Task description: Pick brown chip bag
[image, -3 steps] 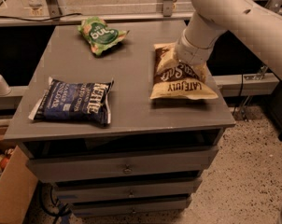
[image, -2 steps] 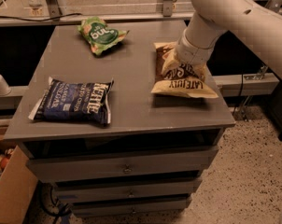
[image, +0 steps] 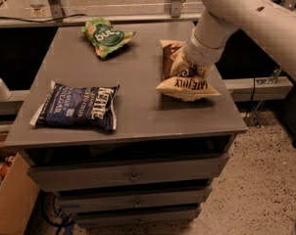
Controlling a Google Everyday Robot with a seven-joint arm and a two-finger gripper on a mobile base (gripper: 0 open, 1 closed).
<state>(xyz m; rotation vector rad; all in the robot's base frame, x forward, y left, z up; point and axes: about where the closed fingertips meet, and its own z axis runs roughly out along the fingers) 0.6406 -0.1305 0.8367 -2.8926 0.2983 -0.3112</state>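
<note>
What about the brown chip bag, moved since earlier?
Yes, slightly: gripper on the brown chip bag, its near end drew back from the table front edge.

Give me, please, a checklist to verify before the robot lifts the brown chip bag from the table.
1. Gripper is down on the middle of the brown chip bag: ok.
2. Hold on the bag is secure: cannot tell, the wrist covers the contact.
3. Target is the right one, not the blue Kettle bag or the green bag: ok.
4. Both other bags lie apart from the brown chip bag: ok.
5. Brown chip bag lies inside the right edge of the table, with no overhang: ok.
</note>
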